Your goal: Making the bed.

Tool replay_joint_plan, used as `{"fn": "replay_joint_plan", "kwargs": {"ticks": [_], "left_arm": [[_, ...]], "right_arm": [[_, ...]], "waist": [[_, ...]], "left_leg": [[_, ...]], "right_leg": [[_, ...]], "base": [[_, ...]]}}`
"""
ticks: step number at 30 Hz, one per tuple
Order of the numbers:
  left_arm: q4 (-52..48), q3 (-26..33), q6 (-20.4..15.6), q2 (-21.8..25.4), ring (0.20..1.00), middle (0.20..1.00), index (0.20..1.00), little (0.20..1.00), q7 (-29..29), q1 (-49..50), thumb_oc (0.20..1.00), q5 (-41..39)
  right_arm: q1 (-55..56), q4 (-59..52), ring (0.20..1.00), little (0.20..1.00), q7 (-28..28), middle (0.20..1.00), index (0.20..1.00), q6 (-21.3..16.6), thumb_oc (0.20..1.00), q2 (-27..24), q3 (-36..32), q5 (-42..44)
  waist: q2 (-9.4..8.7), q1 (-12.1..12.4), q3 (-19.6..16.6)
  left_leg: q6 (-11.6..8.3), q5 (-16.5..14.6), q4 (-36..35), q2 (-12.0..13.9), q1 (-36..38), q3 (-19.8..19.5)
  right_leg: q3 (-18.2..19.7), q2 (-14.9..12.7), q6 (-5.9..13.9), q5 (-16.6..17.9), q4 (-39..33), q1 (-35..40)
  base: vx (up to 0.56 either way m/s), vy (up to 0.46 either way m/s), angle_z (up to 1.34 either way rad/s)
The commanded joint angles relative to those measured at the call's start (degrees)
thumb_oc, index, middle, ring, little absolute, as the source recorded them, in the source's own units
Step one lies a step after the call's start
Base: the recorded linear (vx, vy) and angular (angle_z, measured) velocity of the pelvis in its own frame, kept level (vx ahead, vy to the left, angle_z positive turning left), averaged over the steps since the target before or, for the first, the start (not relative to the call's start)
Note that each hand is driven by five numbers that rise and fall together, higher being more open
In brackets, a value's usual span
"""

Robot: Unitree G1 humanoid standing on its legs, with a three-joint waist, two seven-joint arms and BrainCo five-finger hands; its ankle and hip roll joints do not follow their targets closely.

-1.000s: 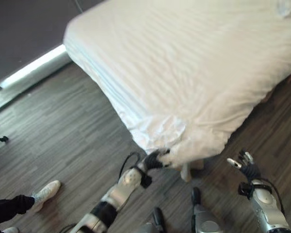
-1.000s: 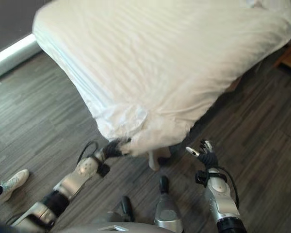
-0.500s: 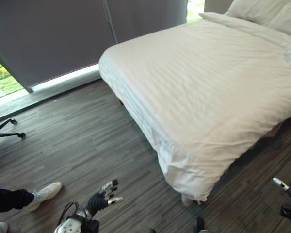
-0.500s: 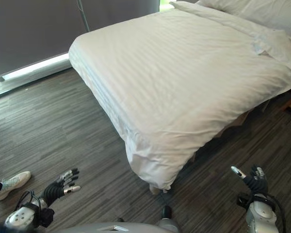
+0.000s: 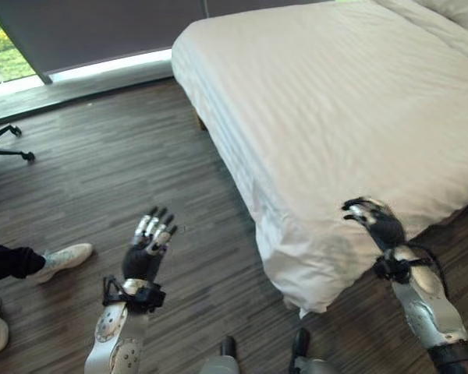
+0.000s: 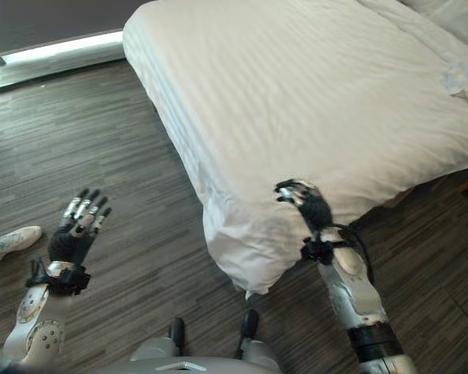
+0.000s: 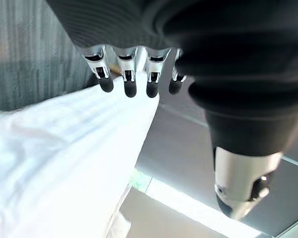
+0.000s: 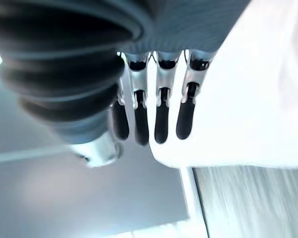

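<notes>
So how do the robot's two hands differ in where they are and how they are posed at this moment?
The left hand is raised over the wood floor, apart from the bed; the right hand is in front of the white duvet near the bed's near corner. The left hand's fingers point straight up; the right hand's arch forward, relaxed. Both are open and hold nothing.

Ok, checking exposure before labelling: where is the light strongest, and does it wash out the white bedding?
Left eye view: daylight strip below the dark blind, top left; duvet keeps its stripes. Left wrist view: duvet glares near-white beside the left hand. Right wrist view: likewise past the right hand.
</notes>
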Motion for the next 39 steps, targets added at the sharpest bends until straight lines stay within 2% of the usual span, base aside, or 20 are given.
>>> {"fn": "replay_joint_plan", "kwargs": {"ticks": [1, 6, 7, 10, 14, 16, 18, 20, 22, 24, 25, 26, 28, 30, 31, 33, 35, 37, 38, 39], "left_arm": [[-0.9, -0.4, -5.6, -1.8, 1.0, 1.0, 1.0, 1.0, 5.5, -3.9, 1.0, 4.0], [0.5, -3.0, -6.7, -3.7, 1.0, 1.0, 1.0, 1.0, 6.6, -5.4, 1.0, 2.7], [1.1, -4.2, -7.3, -4.3, 1.0, 1.0, 1.0, 1.0, 8.2, -6.5, 1.0, 2.0], [1.9, -5.7, -8.5, -4.7, 1.0, 1.0, 1.0, 1.0, 10.9, -8.6, 1.0, 1.5], [1.5, -7.1, -9.5, -3.0, 1.0, 1.0, 1.0, 1.0, 12.2, -10.3, 1.0, 1.9], [1.0, -7.5, -9.6, -2.6, 1.0, 1.0, 1.0, 1.0, 12.4, -10.6, 1.0, 2.0], [-0.1, -9.7, -9.1, -2.4, 1.0, 1.0, 1.0, 1.0, 13.1, -11.5, 1.0, 3.3], [-0.3, -10.9, -8.9, -3.0, 1.0, 1.0, 1.0, 1.0, 13.6, -12.7, 1.0, 3.7], [-0.4, -10.9, -8.8, -2.8, 1.0, 1.0, 1.0, 1.0, 14.4, -13.2, 1.0, 5.6], [-0.4, -10.8, -8.6, -2.8, 1.0, 1.0, 1.0, 1.0, 14.4, -13.3, 1.0, 6.1], [0.3, -10.3, -8.5, -2.9, 1.0, 1.0, 1.0, 1.0, 14.4, -14.1, 1.0, 6.5], [0.3, -10.3, -8.6, -2.9, 1.0, 1.0, 1.0, 1.0, 14.4, -14.2, 1.0, 6.5], [-0.4, -9.3, -8.5, -3.5, 1.0, 1.0, 1.0, 1.0, 14.5, -14.5, 1.0, 7.1], [-0.7, -8.1, -9.0, -3.3, 1.0, 1.0, 1.0, 1.0, 15.1, -14.9, 1.0, 8.0], [-0.7, -8.2, -9.0, -3.3, 1.0, 1.0, 1.0, 1.0, 15.1, -14.9, 1.0, 8.0], [-1.0, -6.6, -9.0, -2.4, 1.0, 1.0, 1.0, 1.0, 16.3, -15.3, 1.0, 10.0], [-1.7, -3.7, -9.4, -1.3, 1.0, 1.0, 1.0, 1.0, 17.4, -14.6, 1.0, 11.9], [-2.6, -2.6, -10.3, -1.5, 1.0, 1.0, 1.0, 1.0, 18.0, -14.5, 1.0, 10.8], [-2.6, -2.7, -10.3, -1.5, 1.0, 1.0, 1.0, 1.0, 18.0, -14.6, 1.0, 10.8], [-3.3, -1.9, -10.5, -1.8, 1.0, 1.0, 1.0, 1.0, 18.3, -14.6, 1.0, 10.2]], "right_arm": [[-5.9, 3.0, 0.2, 0.2, 1.1, 0.2, 0.2, 0.1, 0.2, -1.1, 2.8, -6.7], [-7.9, 11.1, 0.2, 0.2, 1.3, 0.2, 0.2, 0.7, 0.2, 1.4, 7.9, -8.4], [-9.8, 17.5, 0.2, 0.2, 0.4, 0.2, 0.2, 0.9, 0.2, 2.8, 10.2, -9.7], [-13.8, 24.0, 0.2, 0.2, -2.0, 0.2, 0.2, 1.0, 0.2, 2.6, 11.9, -13.3], [-19.4, 38.5, 0.2, 0.2, -7.6, 0.2, 0.2, 0.1, 0.2, 2.5, 9.0, -12.6], [-21.0, 42.1, 0.2, 0.2, -8.5, 0.2, 0.2, 0.2, 0.2, 2.1, 8.4, -12.9], [-25.8, 58.2, 0.2, 0.2, -13.2, 0.2, 0.2, 1.4, 0.2, -0.3, 5.3, -16.6], [-25.0, 64.2, 0.2, 0.2, -15.7, 0.2, 0.2, 1.9, 0.2, -1.4, 2.1, -17.3], [-21.9, 66.2, 0.2, 0.2, -17.0, 0.2, 0.2, 1.9, 0.2, -1.1, -2.0, -14.8], [-19.6, 66.9, 0.2, 0.2, -16.4, 0.2, 0.2, 2.0, 0.2, -0.8, -3.2, -14.0], [-14.6, 67.7, 0.2, 0.2, -14.7, 0.2, 0.2, 2.3, 0.2, 0.1, -2.7, -16.9], [-14.6, 67.6, 0.2, 0.2, -14.7, 0.2, 0.2, 2.3, 0.2, 0.1, -2.7, -16.9], [-4.3, 69.5, 0.2, 0.2, -13.0, 0.2, 0.2, 3.7, 0.2, 1.1, -2.8, -23.1], [0.9, 67.8, 0.2, 0.2, -13.1, 0.2, 0.2, 3.2, 0.2, 1.5, -6.1, -20.8], [0.9, 67.7, 0.2, 0.2, -13.1, 0.2, 0.2, 3.2, 0.2, 1.5, -6.2, -20.8], [5.0, 64.5, 0.2, 0.2, -13.8, 0.2, 0.2, 1.7, 0.2, 1.6, -11.5, -16.0], [10.5, 46.2, 0.2, 0.2, -17.4, 0.2, 0.2, -3.7, 0.2, 0.5, -21.6, -7.5], [11.6, 34.5, 0.2, 0.2, -19.1, 0.2, 0.2, -6.6, 0.2, 0.1, -25.9, -4.9], [11.8, 34.2, 0.2, 0.2, -19.3, 0.2, 0.2, -6.5, 0.2, 0.2, -26.1, -5.0], [13.0, 24.9, 0.2, 0.2, -19.0, 0.2, 0.2, -8.2, 0.2, 0.0, -27.8, -5.0]], "waist": [[1.96, 2.2, 1.5], [2.6, 3.3, 2.9], [3.26, 4.1, 3.9], [4.37, 4.8, 5.3], [6.25, 5.7, 8.5], [6.66, 6.0, 9.0], [8.04, 6.9, 10.6], [8.65, 6.5, 11.7], [8.48, 5.6, 12.2], [8.21, 5.3, 12.3], [7.46, 4.3, 12.8], [7.44, 4.2, 12.7], [6.05, 2.0, 13.4], [4.72, 0.3, 13.7], [4.71, 0.3, 13.6], [3.2, -1.6, 13.7], [1.13, -4.6, 13.2], [0.08, -5.7, 12.7], [0.08, -5.6, 12.8], [-0.45, -6.1, 12.5]], "left_leg": [[-2.57, 6.0, -1.5, 2.2, -4.8, -8.0], [-2.75, 6.7, -1.5, 1.9, -6.6, -9.1], [-2.86, 7.2, -1.5, 1.6, -7.9, -9.9], [-3.14, 8.1, -1.5, 1.2, -10.0, -11.1], [-3.25, 9.2, -1.5, 0.6, -14.5, -11.7], [-3.17, 9.8, -1.5, 0.4, -15.7, -11.8], [-3.35, 10.2, -1.5, 0.3, -18.0, -11.9], [-3.36, 10.7, -1.5, 0.2, -20.0, -11.6], [-3.37, 10.4, -1.5, 0.4, -20.8, -10.9], [-3.3, 10.4, -1.5, 0.5, -20.9, -10.6], [-3.12, 10.2, -1.5, 0.6, -20.6, -10.1], [-3.07, 10.5, -1.5, 0.6, -20.8, -10.2], [-2.83, 10.1, -1.5, 0.4, -20.3, -10.3], [-2.8, 9.5, -1.5, 0.6, -19.7, -10.1], [-2.75, 9.8, -1.5, 0.5, -19.9, -10.2], [-2.77, 9.4, -1.5, 0.6, -19.4, -9.8], [-2.87, 8.4, -1.5, 0.9, -18.1, -8.9], [-2.84, 7.9, -1.5, 1.0, -17.3, -8.2], [-2.78, 8.2, -1.5, 1.0, -17.5, -8.2], [-2.77, 7.9, -1.5, 1.1, -17.0, -7.8]], "right_leg": [[-2.3, -2.6, 4.15, -3.7, 1.1, 5.2], [-3.3, -2.6, 4.09, -3.4, 1.1, 4.2], [-3.9, -2.8, 4.09, -3.2, 1.1, 3.5], [-4.7, -2.9, 4.08, -2.8, 1.1, 2.0], [-4.3, -3.0, 4.19, -1.7, 1.1, -2.6], [-4.2, -3.2, 4.2, -1.1, 1.1, -3.8], [-4.3, -3.5, 4.4, -0.4, 1.1, -6.2], [-3.8, -3.6, 4.71, 0.3, 1.1, -8.5], [-2.8, -3.4, 4.91, 0.3, 1.1, -9.7], [-2.4, -3.4, 4.95, 0.4, 1.1, -10.0], [-1.9, -3.5, 4.92, 0.3, 1.1, -10.0], [-1.9, -3.6, 4.93, 0.5, 1.1, -10.2], [-2.3, -3.7, 4.91, 0.2, 1.1, -9.6], [-2.2, -3.6, 4.9, -0.3, 1.1, -9.1], [-2.2, -3.7, 4.91, -0.1, 1.1, -9.3], [-2.1, -3.7, 4.92, -0.3, 1.1, -8.9], [-1.3, -3.6, 5.03, -0.5, 1.1, -8.3], [-0.5, -3.4, 5.08, -0.4, 1.1, -8.1], [-0.5, -3.5, 5.07, -0.2, 1.1, -8.2], [-0.1, -3.4, 5.07, -0.2, 1.1, -8.1]], "base": [[-0.03, -0.007, 0.06], [-0.06, -0.007, 0.15], [-0.12, -0.004, 0.16], [-0.12, -0.007, 0.24], [-0.12, 0.004, 0.16], [-0.09, 0.031, 0.05], [-0.1, 0.038, 0.02], [-0.07, 0.054, 0.06], [-0.02, 0.069, 0.06], [0.02, 0.058, -0.07], [0.03, 0.053, -0.12], [0.02, 0.034, -0.07], [0.05, -0.001, -0.03], [0.05, -0.01, 0.03], [0.02, -0.005, -0.03], [0.05, 0.001, -0.11], [0.06, 0.024, -0.17], [0.02, 0.024, -0.32], [0.01, 0.011, -0.35], [0.0, 0.0, -0.31]]}}
